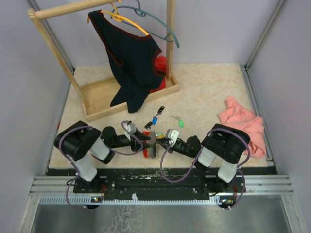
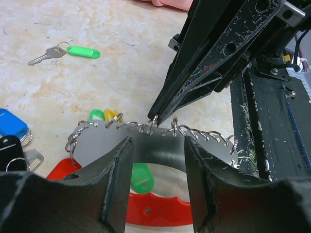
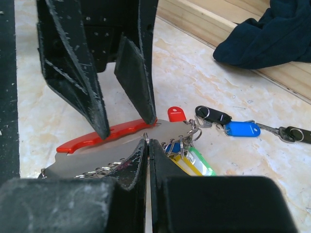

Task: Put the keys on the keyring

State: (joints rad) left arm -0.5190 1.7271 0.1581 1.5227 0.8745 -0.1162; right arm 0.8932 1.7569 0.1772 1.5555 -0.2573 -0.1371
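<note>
Beige stone-patterned tabletop (image 1: 204, 92) inside grey walls. A wooden rack (image 1: 99, 99) is standing far left at the back, with a dark garment (image 1: 131, 63) hanging from it.

- Left pincer (image 2: 158, 145) is reaching in from the left. Its jaws are straddling the keyring (image 2: 146, 211), and the tips look to be still apart and closing, so I am reading this as not yet clamped.
- The keyring is lying flat at the near middle of the tabletop. A row of wire rings is sitting along its grey bar, and yellow and green tags (image 3: 192, 162) and a red tag (image 3: 176, 114) are bunching at one end. I am judging several keys to be on.
- Right pincer (image 3: 147, 143) is meeting it from the right, jaws together and pinching a small wire ring (image 2: 154, 121) at the grey bar. I cannot tell which key it belongs to.
- A blue-tagged key (image 3: 241, 128) and a black tag (image 3: 214, 115) are lying just behind the keyring, seemingly unattached.
- A green-tagged key (image 2: 82, 51) is lying alone further right, clearly left to do.
- A pink cloth (image 1: 243, 124) is lying far right.

Judgement: the task is well along but not finishing yet.
</note>
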